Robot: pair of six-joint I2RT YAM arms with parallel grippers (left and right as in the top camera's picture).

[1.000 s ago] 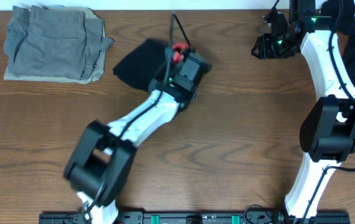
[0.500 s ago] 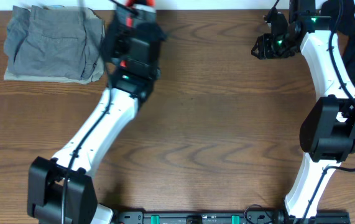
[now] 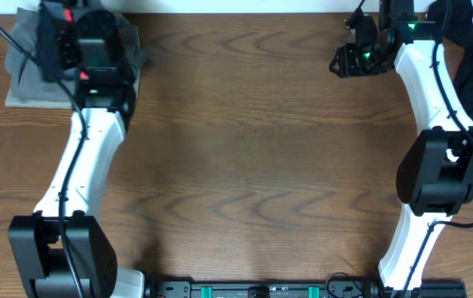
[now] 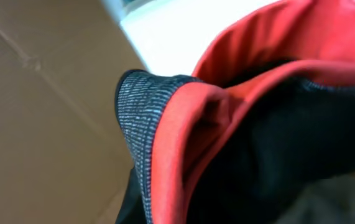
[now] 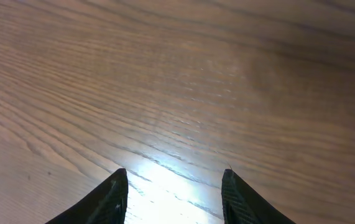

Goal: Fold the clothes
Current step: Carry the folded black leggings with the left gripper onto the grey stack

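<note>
The black garment [image 4: 301, 143] with its heather-grey and coral-red edge band [image 4: 165, 137] fills the left wrist view, bunched up close to the camera. My left gripper [image 3: 64, 35] is at the far left corner, above a folded grey garment [image 3: 21, 81], and is shut on the black garment. In the overhead view some dark cloth and a scrap of red band [image 3: 71, 14] show past the gripper. The left fingers themselves are hidden by fabric. My right gripper [image 3: 341, 62] is open and empty over bare wood at the far right, its two fingertips [image 5: 174, 186] apart.
A heap of black and white clothes [image 3: 472, 58] lies at the far right edge behind the right arm. The brown wooden table [image 3: 253, 157] spans the view. The left wrist view shows a brown surface [image 4: 34, 124] and a white edge beyond the garment.
My left arm has swung left, carrying the black garment from the far middle of the table to above the folded grey garment. The right arm has hardly moved.
</note>
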